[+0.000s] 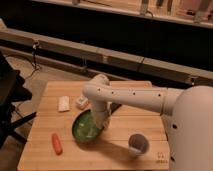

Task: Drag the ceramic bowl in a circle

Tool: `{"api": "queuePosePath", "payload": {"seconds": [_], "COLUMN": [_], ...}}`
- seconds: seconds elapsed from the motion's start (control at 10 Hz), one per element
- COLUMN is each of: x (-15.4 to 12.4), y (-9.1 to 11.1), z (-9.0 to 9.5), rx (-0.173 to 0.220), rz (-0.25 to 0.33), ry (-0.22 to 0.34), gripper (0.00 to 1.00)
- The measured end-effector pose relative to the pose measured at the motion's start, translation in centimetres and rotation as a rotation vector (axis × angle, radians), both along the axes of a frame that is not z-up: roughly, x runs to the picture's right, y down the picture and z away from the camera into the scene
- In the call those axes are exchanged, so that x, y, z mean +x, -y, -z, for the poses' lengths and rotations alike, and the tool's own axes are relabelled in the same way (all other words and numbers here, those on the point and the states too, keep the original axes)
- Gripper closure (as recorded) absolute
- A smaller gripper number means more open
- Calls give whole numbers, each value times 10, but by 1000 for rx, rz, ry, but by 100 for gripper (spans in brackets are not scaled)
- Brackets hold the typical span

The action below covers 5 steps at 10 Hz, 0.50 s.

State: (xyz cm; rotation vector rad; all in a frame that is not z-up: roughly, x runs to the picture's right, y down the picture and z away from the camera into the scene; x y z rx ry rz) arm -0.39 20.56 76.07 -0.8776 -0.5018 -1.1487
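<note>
The ceramic bowl (86, 128) is round and green with a lighter speckled inside, and sits near the middle front of the wooden table (45, 105). My white arm reaches in from the right and bends down over it. The gripper (100, 125) is at the bowl's right rim, reaching into the bowl. The arm's wrist hides the fingertips and part of the rim.
An orange carrot (57, 142) lies front left of the bowl. A white packet (64, 103) and a small white object (82, 102) lie behind it. A white cup with a dark inside (138, 144) stands at the front right. A dark chair is left of the table.
</note>
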Motion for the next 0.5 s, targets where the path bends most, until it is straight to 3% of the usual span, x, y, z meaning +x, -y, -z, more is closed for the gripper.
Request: {"api": "queuePosePath", "payload": {"seconds": [0.5], "x": [-3], "y": [3], "z": [-4], "rx": [-3], "rz": [5], "ry": [-7], "gripper": [99]}}
